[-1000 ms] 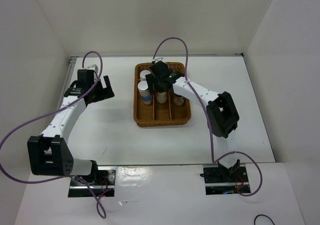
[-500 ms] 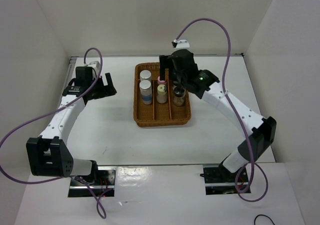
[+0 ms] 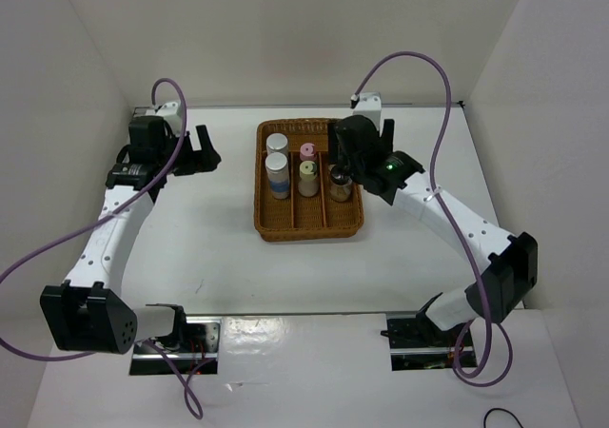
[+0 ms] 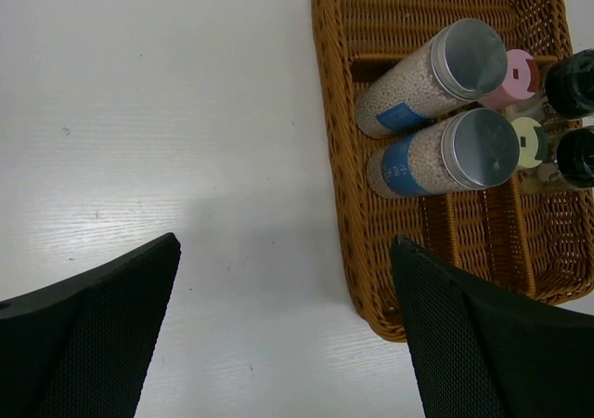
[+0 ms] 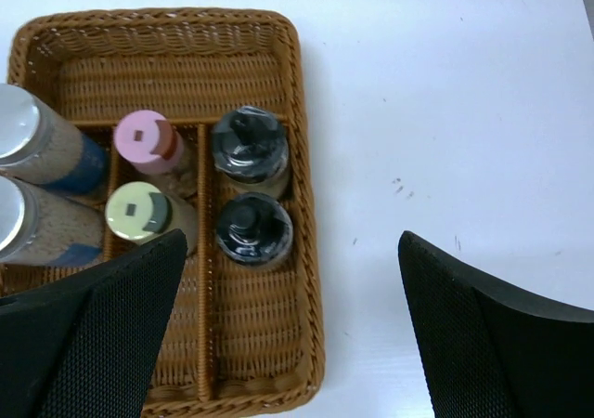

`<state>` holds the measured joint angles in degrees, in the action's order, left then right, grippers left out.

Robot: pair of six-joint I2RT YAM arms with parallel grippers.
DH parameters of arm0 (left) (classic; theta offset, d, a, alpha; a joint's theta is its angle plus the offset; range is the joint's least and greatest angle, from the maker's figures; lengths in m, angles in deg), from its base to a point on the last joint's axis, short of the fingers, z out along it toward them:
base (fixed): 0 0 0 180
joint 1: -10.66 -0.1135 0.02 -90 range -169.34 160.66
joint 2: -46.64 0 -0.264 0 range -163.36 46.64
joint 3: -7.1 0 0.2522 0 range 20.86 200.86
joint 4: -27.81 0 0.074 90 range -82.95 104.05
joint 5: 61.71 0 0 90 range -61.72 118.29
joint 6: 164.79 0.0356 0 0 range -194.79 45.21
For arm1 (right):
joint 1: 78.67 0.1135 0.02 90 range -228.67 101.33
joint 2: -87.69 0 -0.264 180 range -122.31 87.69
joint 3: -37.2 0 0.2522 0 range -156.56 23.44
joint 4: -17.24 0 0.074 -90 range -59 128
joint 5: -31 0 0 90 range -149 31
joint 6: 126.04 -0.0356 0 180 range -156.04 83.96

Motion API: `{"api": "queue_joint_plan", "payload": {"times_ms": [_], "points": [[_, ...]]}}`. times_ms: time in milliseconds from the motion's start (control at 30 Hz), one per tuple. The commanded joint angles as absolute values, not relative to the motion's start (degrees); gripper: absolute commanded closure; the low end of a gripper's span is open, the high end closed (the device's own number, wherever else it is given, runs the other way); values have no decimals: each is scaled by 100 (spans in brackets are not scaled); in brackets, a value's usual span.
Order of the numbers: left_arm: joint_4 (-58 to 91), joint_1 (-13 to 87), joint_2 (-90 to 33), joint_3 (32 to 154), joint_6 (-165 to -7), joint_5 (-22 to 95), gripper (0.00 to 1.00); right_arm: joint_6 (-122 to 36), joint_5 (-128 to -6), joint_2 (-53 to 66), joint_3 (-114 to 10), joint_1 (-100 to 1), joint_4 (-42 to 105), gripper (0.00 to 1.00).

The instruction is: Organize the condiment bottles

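Six condiment bottles stand in the brown wicker basket (image 3: 309, 223). Two silver-capped ones (image 3: 277, 144) (image 3: 277, 164) are in the left compartment. The pink-capped one (image 3: 307, 150) and the yellow-capped one (image 3: 307, 170) are in the middle. Two black-topped ones (image 5: 249, 144) (image 5: 252, 227) are on the right. My right gripper (image 5: 292, 237) is open and empty above the basket's right rim (image 5: 306, 251); it also shows in the top view (image 3: 344, 152). My left gripper (image 4: 283, 241) is open and empty over the bare table left of the basket (image 4: 348, 214); it also shows in the top view (image 3: 195, 150).
White walls close in the table at the back and on both sides. Purple cables loop above both arms. The basket's near halves of all three compartments hold nothing.
My right gripper has drawn back and to the right from over the pink-capped bottle, which now stands free. My left arm has risen a little.
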<state>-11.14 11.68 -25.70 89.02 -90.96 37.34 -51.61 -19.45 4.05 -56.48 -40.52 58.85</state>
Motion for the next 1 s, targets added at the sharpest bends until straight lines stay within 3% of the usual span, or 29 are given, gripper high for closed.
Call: {"api": "queue_joint_plan", "payload": {"times_ms": [0,167,567,967], "points": [[-758,1137,-2307,9099,-8912,3883,0,-5405,-1970,885,-5408,-4289,5437,1],[-634,1137,-2104,8976,-8964,3989,0,-5617,-2874,885,-5223,-4992,5437,1],[-642,1137,-2112,9011,-9026,4103,0,-5423,-3289,824,-5223,-6090,5270,1],[-643,1137,-2385,9187,-8973,4103,0,-5476,-3404,876,-4915,-6153,5218,1]]}}
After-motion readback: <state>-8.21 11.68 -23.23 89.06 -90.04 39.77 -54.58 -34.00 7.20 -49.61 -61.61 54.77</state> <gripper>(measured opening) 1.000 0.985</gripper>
